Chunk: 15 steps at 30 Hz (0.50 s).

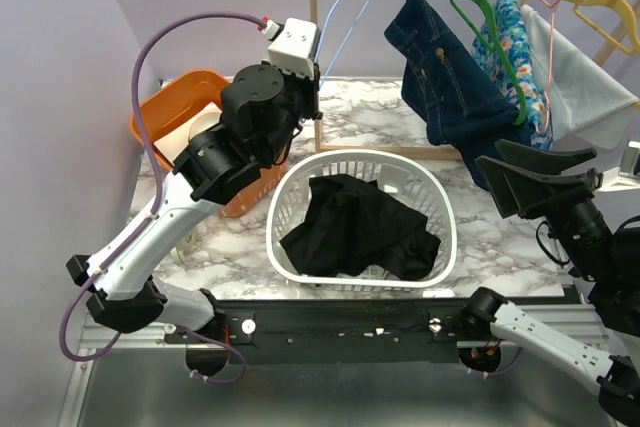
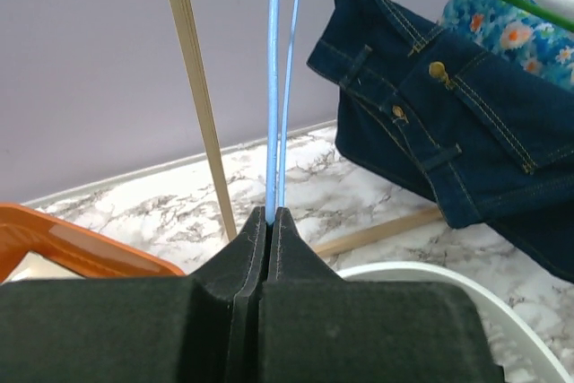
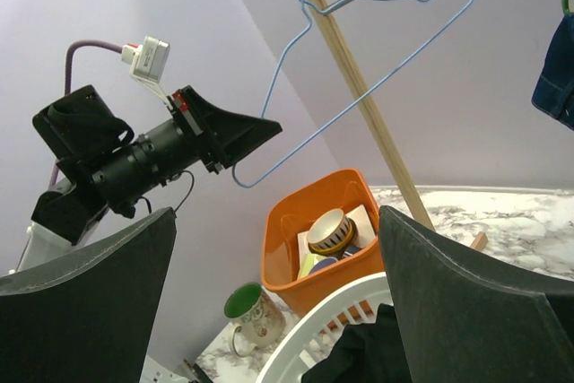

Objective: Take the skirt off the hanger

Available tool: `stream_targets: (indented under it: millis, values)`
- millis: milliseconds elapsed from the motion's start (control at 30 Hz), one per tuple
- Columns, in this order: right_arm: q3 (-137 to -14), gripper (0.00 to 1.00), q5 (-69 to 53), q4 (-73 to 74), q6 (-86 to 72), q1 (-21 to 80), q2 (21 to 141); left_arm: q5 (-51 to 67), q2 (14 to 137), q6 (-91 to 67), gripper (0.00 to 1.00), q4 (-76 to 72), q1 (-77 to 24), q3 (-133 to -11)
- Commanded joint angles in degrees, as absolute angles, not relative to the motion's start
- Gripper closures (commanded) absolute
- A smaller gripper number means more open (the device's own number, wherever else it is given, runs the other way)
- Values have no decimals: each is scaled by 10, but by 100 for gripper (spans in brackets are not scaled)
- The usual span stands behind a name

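Observation:
The black skirt [image 1: 355, 227] lies crumpled inside the white laundry basket [image 1: 285, 192], off any hanger. It also shows at the bottom of the right wrist view [image 3: 377, 356]. A bare blue wire hanger [image 1: 350, 7] hangs on the rack rail. My left gripper [image 1: 312, 82] is shut on its lower corner. The blue wire [image 2: 273, 87] rises from between the closed tips [image 2: 271, 213]. The right wrist view shows the same grip [image 3: 265, 129]. My right gripper [image 1: 490, 152] is open and empty at the right of the basket, its fingers [image 3: 90, 293] wide apart.
An orange bin [image 1: 190, 97] with a bowl [image 3: 330, 230] stands at back left, with a mug [image 3: 256, 316] beside it. The wooden rack post [image 1: 314, 47] stands by the left gripper. A denim garment [image 1: 450, 77] on a green hanger, a floral garment [image 1: 515, 37] and a white one [image 1: 580, 87] hang at right.

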State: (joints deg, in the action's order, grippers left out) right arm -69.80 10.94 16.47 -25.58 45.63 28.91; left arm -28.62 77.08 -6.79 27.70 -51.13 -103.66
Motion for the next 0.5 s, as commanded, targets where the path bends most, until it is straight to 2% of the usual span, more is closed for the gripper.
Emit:
stream_targets:
  millis: [0, 200, 467]
  values:
    - [-693, 0, 118, 176, -268, 455, 287, -325, 808, -39, 100, 220, -512, -1078]
    - [-693, 0, 110, 180, -276, 454, 288, -361, 867, -15, 100, 229, -512, -1126]
    - [-687, 0, 115, 193, -281, 455, 283, -352, 888, -38, 100, 229, -511, -1106]
